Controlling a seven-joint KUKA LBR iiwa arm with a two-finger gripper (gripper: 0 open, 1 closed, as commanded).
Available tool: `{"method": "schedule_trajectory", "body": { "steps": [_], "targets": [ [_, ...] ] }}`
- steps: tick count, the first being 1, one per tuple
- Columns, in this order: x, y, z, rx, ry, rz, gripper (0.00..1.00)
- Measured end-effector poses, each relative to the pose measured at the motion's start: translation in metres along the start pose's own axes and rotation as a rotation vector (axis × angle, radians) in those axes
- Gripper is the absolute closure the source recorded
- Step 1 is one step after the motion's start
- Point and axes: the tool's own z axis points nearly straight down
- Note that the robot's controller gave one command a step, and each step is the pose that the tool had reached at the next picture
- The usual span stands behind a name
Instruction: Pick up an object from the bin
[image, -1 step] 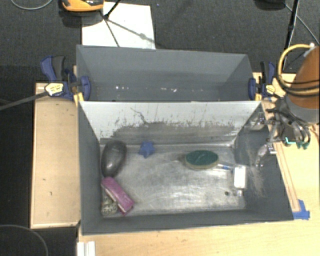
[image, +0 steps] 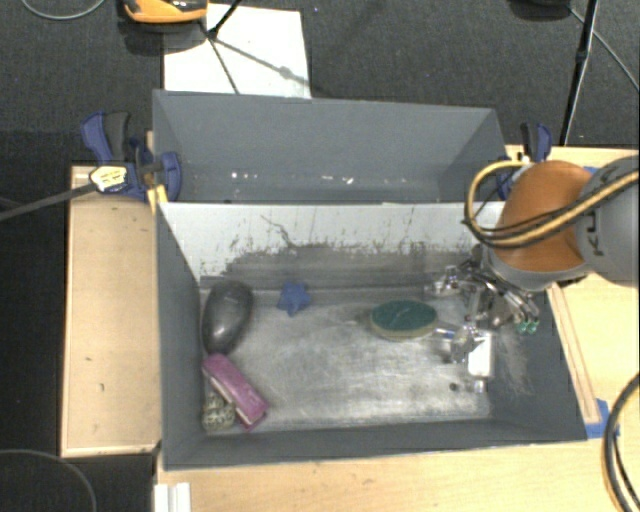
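Toward the right of the bin (image: 330, 385) floor, a little behind its middle, lies a flat round green disc (image: 403, 319), the thing nearest the gripper (image: 470, 348); the gripper stands just beside the disc's right edge rather than over it; nothing can be seen in its grasp, and whether it is open or closed I cannot tell from this angle. The likeliest trouble, as I judge it, is the disc itself; it lies low and flat on bare metal, so a grip arriving off-centre could scrape over its top or nudge it sideways instead of taking hold; a descent from where the gripper is now would probably meet only the floor; the right wall is near, and a reach drifting that way could catch it. The other things lie well apart to the left and seem unlikely to interfere: a small blue piece (image: 293, 297) near the back wall, a dark grey computer mouse (image: 227, 315), a pink block (image: 236, 390) below it, and a small speckled thing (image: 214, 413) touching the block's lower end. The arm comes in from the right, its orange cover (image: 540, 215) and looped cables above the bin's right side, the wrist bent downward so that the gripper sits low, near the floor.
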Motion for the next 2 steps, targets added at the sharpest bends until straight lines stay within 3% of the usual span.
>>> {"method": "schedule_trajectory", "body": {
  "steps": [1,2],
  "targets": [
    [-0.002,-0.001,-0.005,0.003,-0.006,-0.003,1.00],
    [0.012,0.007,-0.135,0.002,-0.002,-0.037,1.00]
  ]
}}
